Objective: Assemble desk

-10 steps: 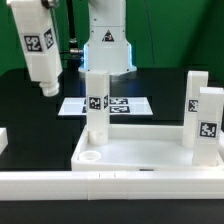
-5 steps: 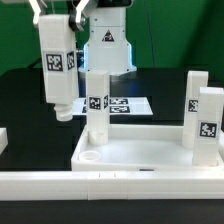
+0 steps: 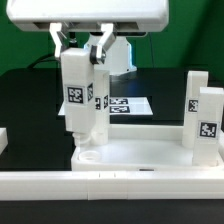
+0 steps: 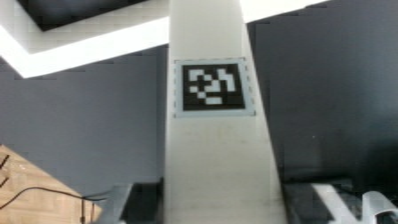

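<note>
Black worktop (image 3: pixel 30 100) carries the desk slab (image 3: pixel 140 155), lying flat near the front rail (image 3: pixel 110 185). Two tagged legs (image 3: pixel 205 125) stand upright at the slab's exterior-view right side. Fingers (image 3: pixel 84 40) clamped on a held leg (image 3: pixel 78 100), upright, its lower end just above the slab's near corner socket (image 3: pixel 88 156). Marker board (image 3: pixel 125 104) lies behind.

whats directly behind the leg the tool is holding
In the exterior view the held leg hides the left part of another upright leg standing on the desk slab; most of that leg still shows. The marker board lies farther back.
</note>
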Controlling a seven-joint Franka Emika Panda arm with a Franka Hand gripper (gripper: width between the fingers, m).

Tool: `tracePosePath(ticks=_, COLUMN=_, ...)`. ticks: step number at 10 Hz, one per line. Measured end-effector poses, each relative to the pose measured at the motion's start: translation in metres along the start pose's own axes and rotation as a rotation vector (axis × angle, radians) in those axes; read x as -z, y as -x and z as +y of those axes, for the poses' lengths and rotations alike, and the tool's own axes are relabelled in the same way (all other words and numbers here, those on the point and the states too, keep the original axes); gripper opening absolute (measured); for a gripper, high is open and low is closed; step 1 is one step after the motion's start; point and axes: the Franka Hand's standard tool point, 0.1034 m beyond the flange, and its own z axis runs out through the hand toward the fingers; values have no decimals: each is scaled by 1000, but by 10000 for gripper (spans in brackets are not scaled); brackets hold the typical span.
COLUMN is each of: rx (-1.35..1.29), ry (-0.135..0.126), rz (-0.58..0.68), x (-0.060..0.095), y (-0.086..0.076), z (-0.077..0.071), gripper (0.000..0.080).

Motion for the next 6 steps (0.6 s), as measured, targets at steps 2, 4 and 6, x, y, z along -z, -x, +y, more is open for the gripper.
tracePosePath(ticks=2, rx=3, ry=-4, rz=-22, x=-6, y=16, z=-14, gripper=291)
tracePosePath(ticks=4, rx=15, ry=4, rz=-35, x=-7, y=23, z=-7, gripper=291)
tracePosePath(ticks=6, rx=22, ry=11, rz=-35, x=-5, y=20, z=2, gripper=291)
